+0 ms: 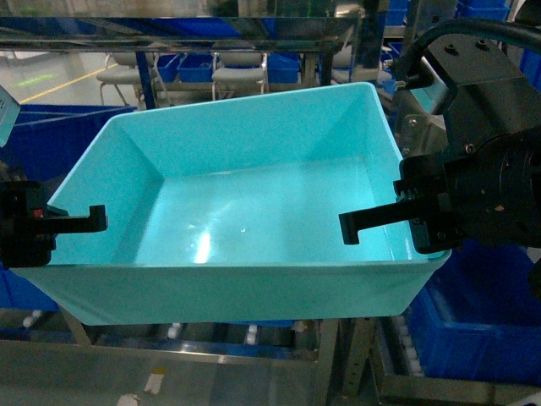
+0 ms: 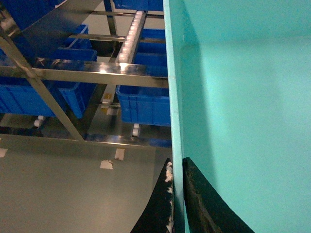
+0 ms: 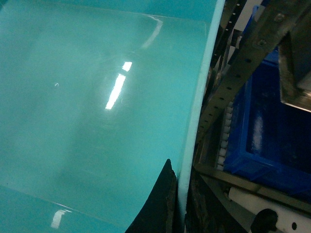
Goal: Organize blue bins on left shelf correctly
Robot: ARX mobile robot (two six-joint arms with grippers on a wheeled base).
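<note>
**I hold the aqua bin by both sides**

The aqua bin [image 1: 245, 211] is up in the air in front of me, in the middle of the head view. It has nothing in it. Its shiny floor shows bright spots of light.

My left gripper [image 2: 177, 199] is clamped on the bin's left wall, one finger inside and one outside. My right gripper [image 3: 179, 204] is clamped on the right wall in the same way.

The left shelf [image 2: 92, 75] is under and past the bin, with shiny metal rails and a track of small white rollers [image 2: 131, 36]. Dark blue bins [image 2: 143, 104] sit lower down in the rack. One more dark blue bin [image 1: 482, 326] sits low on my right, close to the aqua bin's right edge. A metal post with holes [image 3: 233, 77] runs just beside that edge. The gray floor [image 2: 63, 189] on the near left is open.
</note>
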